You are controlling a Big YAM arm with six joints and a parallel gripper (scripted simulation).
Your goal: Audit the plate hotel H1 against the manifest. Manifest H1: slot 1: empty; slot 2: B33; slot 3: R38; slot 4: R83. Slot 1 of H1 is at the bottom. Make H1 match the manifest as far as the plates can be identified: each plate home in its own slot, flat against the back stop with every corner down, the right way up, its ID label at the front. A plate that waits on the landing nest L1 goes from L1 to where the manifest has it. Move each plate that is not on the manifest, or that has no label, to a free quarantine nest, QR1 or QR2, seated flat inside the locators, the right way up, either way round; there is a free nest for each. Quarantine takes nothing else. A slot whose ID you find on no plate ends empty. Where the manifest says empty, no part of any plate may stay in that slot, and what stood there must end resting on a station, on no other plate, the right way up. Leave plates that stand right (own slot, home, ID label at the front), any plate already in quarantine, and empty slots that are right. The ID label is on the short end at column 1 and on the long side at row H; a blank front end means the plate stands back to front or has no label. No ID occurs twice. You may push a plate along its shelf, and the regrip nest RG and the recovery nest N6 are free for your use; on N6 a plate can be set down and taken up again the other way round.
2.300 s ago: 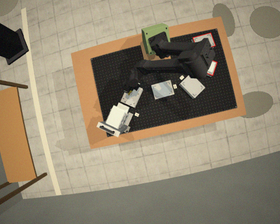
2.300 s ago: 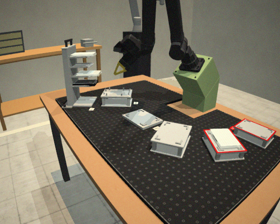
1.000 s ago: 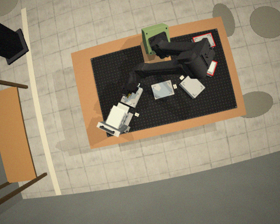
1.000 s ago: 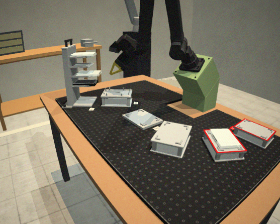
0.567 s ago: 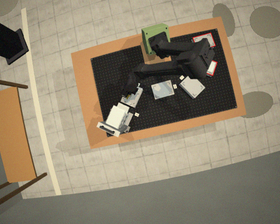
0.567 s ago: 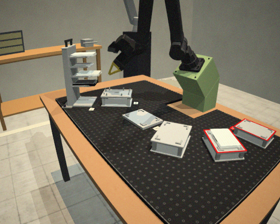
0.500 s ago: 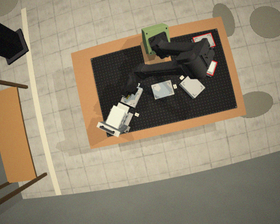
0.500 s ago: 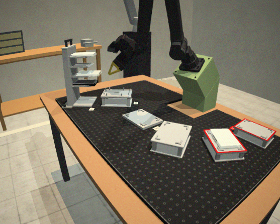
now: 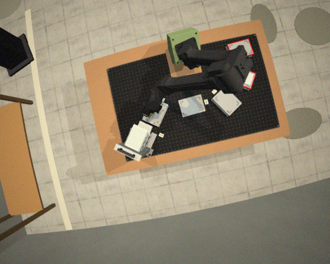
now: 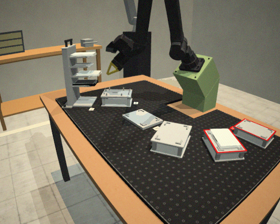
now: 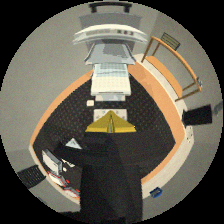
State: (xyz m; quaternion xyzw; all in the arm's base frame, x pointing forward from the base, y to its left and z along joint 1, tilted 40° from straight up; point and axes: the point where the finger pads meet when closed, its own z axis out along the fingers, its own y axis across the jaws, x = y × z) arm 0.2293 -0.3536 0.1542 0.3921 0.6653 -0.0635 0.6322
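The plate hotel (image 10: 66, 75) stands at the far left corner of the black mat (image 10: 166, 176) on the tabletop (image 10: 91, 160), with a dark plate (image 10: 85, 82) on its lowest shelf and pale plates (image 10: 87, 73) above. The gripper (image 10: 112, 68) hangs in the air facing the shelves, well apart from them, its yellow fingers closed together on nothing. One red-edged nest (image 10: 224, 145) carries a white plate (image 10: 225, 138).
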